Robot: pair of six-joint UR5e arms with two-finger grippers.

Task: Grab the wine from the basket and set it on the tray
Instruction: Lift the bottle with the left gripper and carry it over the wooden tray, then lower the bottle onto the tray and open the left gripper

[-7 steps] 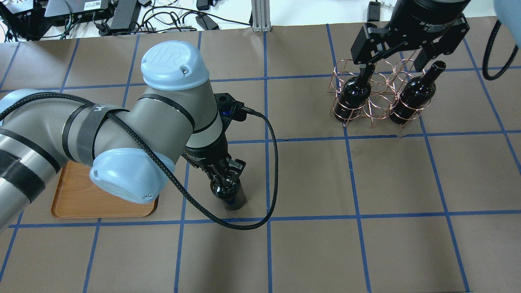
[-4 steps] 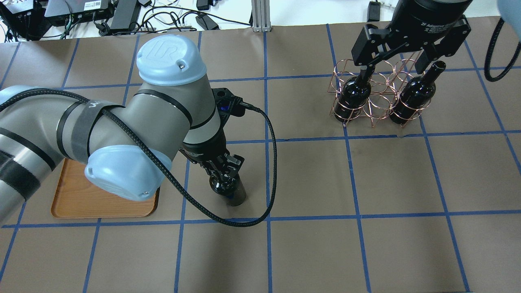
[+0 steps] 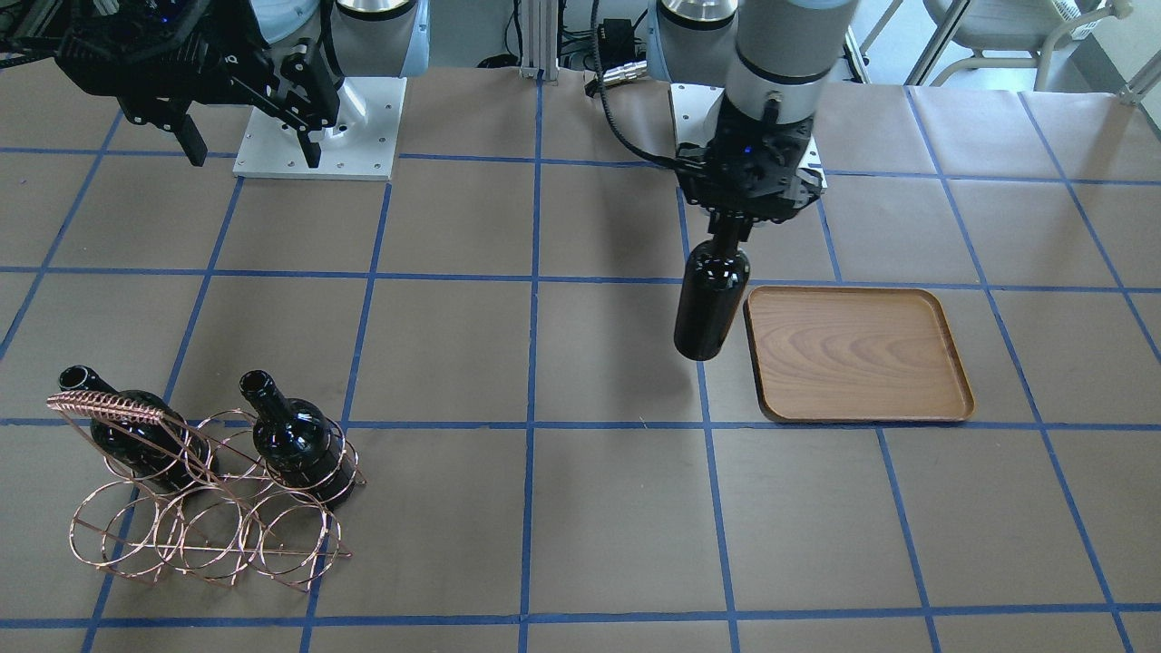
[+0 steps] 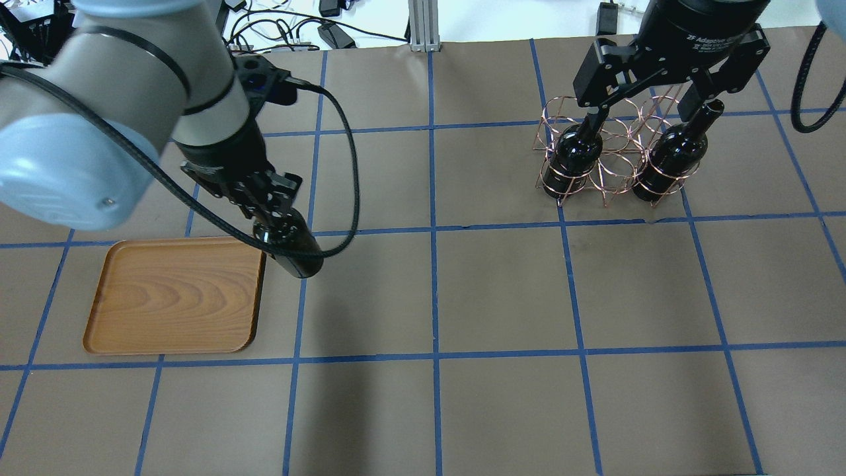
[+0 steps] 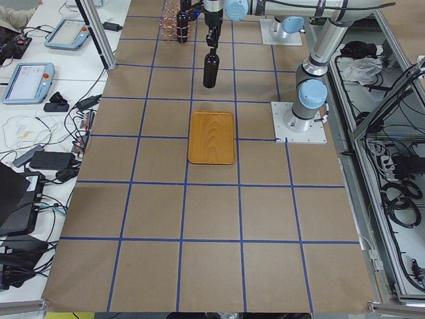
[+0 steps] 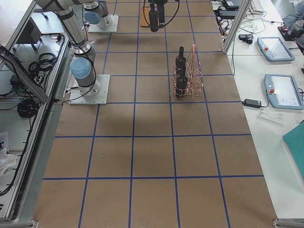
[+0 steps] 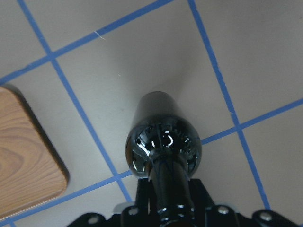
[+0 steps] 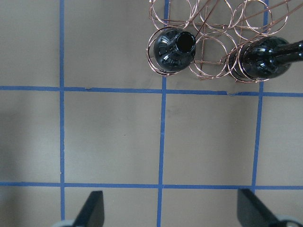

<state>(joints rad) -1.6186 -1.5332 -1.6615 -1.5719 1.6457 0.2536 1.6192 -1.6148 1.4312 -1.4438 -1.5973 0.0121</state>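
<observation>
My left gripper (image 4: 264, 208) is shut on the neck of a near-black wine bottle (image 4: 294, 250) and holds it upright in the air, just beside the wooden tray's (image 4: 173, 297) inner edge. The front view shows the same bottle (image 3: 712, 304) hanging left of the tray (image 3: 857, 354). In the left wrist view the bottle (image 7: 163, 146) hangs over brown paper, the tray corner (image 7: 23, 156) at left. My right gripper (image 4: 651, 99) is open and empty, high above the copper wire basket (image 4: 615, 155), which holds two more bottles (image 4: 574, 155) (image 4: 671, 158).
The table is covered in brown paper with a blue tape grid. The arms' white base plates (image 3: 317, 127) are at the robot's side. Cables and electronics (image 4: 132, 20) lie beyond the far edge. The basket's middle slot (image 8: 208, 61) holds nothing.
My left arm has swung the held bottle away from the table's middle, up and toward the tray's near corner. The tray is now fully uncovered in the overhead view. The right gripper has barely moved.
</observation>
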